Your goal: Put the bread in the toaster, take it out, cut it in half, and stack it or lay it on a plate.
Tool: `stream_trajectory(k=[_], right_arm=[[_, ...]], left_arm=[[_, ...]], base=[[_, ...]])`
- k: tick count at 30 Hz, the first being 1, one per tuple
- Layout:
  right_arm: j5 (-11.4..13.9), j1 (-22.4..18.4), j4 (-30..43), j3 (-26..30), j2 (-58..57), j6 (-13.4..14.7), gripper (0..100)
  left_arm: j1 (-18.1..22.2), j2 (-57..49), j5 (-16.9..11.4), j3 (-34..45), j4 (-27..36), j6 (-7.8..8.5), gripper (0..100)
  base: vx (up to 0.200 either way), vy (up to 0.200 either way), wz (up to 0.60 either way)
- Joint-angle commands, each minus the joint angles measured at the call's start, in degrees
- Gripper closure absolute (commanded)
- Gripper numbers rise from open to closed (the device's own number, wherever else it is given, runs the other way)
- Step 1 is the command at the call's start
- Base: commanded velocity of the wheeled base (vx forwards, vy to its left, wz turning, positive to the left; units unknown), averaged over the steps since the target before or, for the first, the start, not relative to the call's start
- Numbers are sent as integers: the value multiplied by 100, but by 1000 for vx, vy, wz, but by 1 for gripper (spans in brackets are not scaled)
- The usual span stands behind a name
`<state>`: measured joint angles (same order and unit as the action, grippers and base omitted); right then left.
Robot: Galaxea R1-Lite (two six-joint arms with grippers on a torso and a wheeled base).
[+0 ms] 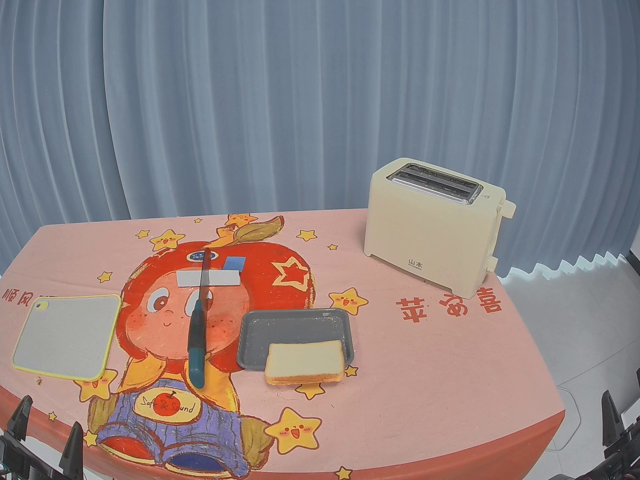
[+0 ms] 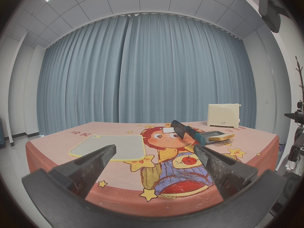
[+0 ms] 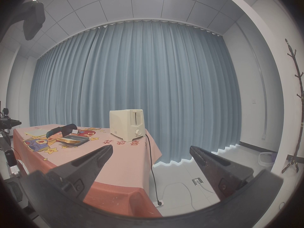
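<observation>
Bread (image 1: pixel 305 361) hanging over tray (image 1: pixel 293 328) rim, left gripper (image 2: pixel 155 151) and right gripper (image 3: pixel 151 151) both spread. Pinch crust lightly, feed upright into toaster (image 1: pixel 433 225).

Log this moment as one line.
bread on tray near edge | toaster slots empty | knife left of tray | board at left | left gripper open | right gripper open

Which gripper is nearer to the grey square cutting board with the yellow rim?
Left. The left gripper hangs at the near edge of the pink-clothed table, just before the grey yellow-rimmed cutting board; the right gripper is past the table's near right corner, far away.
</observation>
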<state>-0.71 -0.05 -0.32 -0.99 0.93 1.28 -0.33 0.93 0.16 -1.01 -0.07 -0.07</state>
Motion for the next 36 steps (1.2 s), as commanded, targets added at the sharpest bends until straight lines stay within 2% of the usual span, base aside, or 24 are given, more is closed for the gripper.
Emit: stream_trajectory(k=[1, 21, 25, 36], right_arm=[[0, 5, -3, 99, -93, -5, 0], [0, 5, -39, 99, -93, -5, 0], [-61, 5, -663, 90, -93, -5, 0], [-61, 5, -548, 90, -93, 4, 0]], left_arm=[[-2, -14, 2, 101, -1, -1, 0], [-2, -14, 2, 101, -1, -1, 0], [7, -14, 2, 101, -1, -1, 0], [-2, -14, 2, 101, -1, -1, 0]], base=[[0, 0, 0], [0, 0, 0], [0, 0, 0], [0, 0, 0]])
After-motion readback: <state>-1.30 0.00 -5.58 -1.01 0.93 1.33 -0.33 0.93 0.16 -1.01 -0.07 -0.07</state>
